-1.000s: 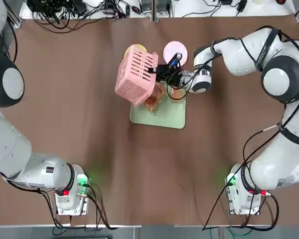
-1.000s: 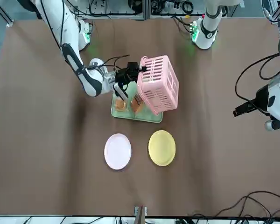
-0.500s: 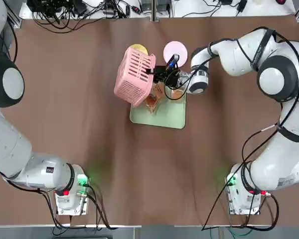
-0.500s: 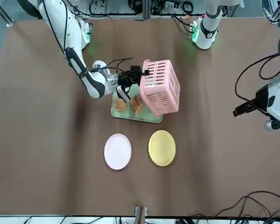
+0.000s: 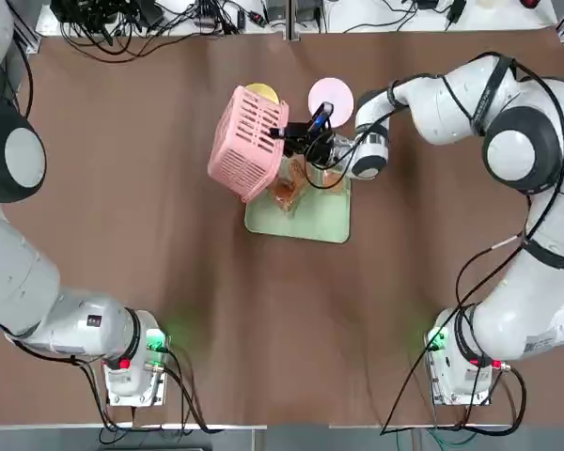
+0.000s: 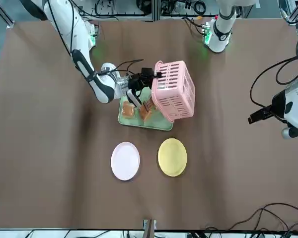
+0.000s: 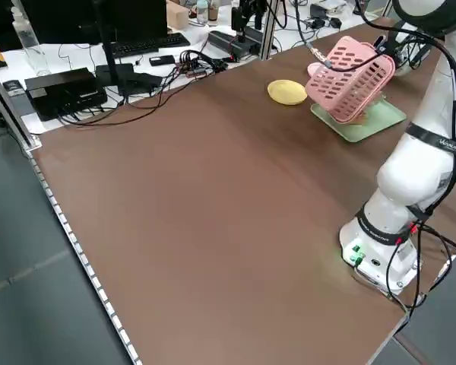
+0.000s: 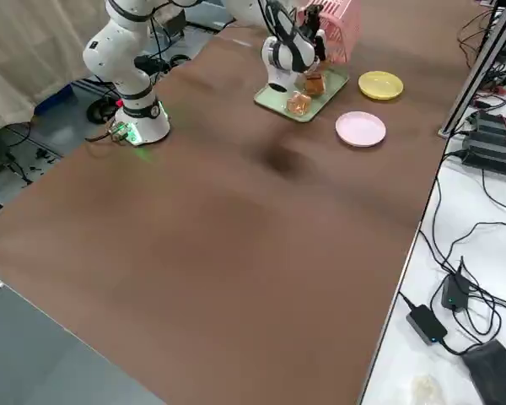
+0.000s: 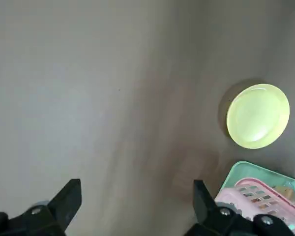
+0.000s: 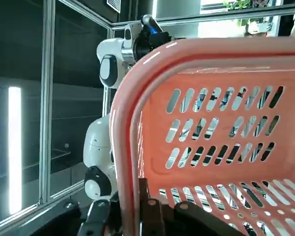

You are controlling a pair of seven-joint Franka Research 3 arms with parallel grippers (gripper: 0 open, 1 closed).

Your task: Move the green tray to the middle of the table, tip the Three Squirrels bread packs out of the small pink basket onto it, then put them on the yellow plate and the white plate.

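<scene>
Above green tray (image 5: pixel 305 218), right gripper (image 5: pixel 284 133) clamps tilted pink basket (image 5: pixel 243 144).

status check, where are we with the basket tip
Right gripper shut on small pink basket, tipped over green tray. Bread packs out on tray. Left gripper open, parked. Both plates bare.

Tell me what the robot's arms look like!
Both arms are fat, shiny white tubes with round dark grey caps at the joints. The right arm ends in a black gripper with thin black cables looping round it. The left arm looks the same. Each base glows with green and red lights.
</scene>
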